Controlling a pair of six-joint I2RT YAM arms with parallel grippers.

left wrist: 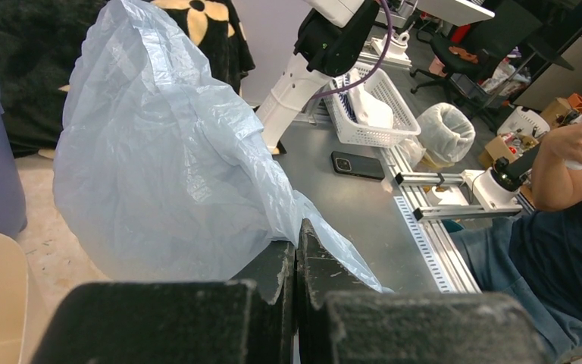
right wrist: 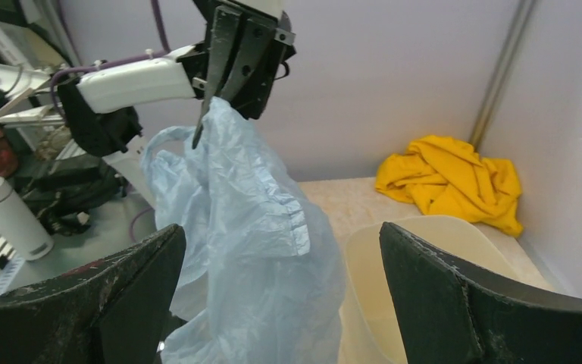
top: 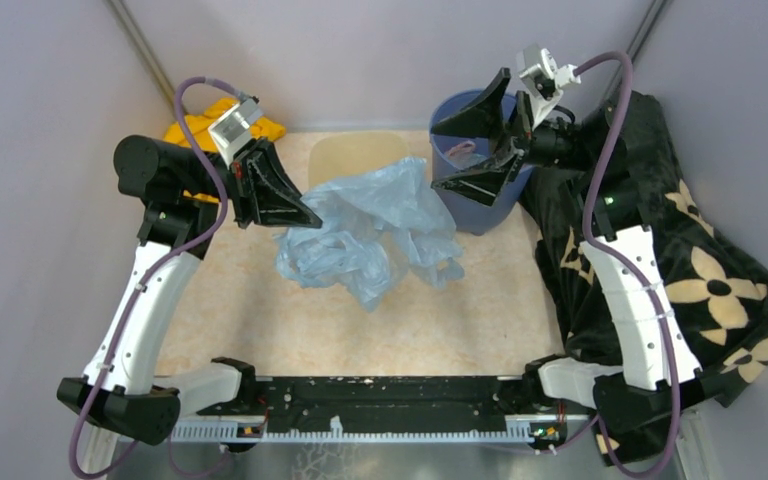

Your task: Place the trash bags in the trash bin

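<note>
pale speckled tabletop [top: 480, 320] runs between grey walls, with a yellow cloth [top: 192, 130] bunched in the far left corner and a black flower-patterned blanket [top: 705, 265] heaped down the right side. my left pincer [top: 305, 215] is clamped tight on a fold of the pale-blue trash bag [top: 380, 235]. the bag hangs from it, its loose bulk drooping to the right of my fingers. whether its lower end touches the tabletop i cannot tell. my right pincer [top: 440, 155] stands wide and holds nothing, poised at the far right by the rim of the blue bucket [top: 480, 205]. the cream trash bin [top: 355, 155] sits at the far middle, just behind the bag, its mouth partly hidden by plastic.

i judge this is the carrying step: bag gripped and raised, not yet in the bin. next i'd move the right pincer in and close it on the bag, then let go with the left. the floppy film may drape over the rim, so the free left pincer could push it down.
</note>
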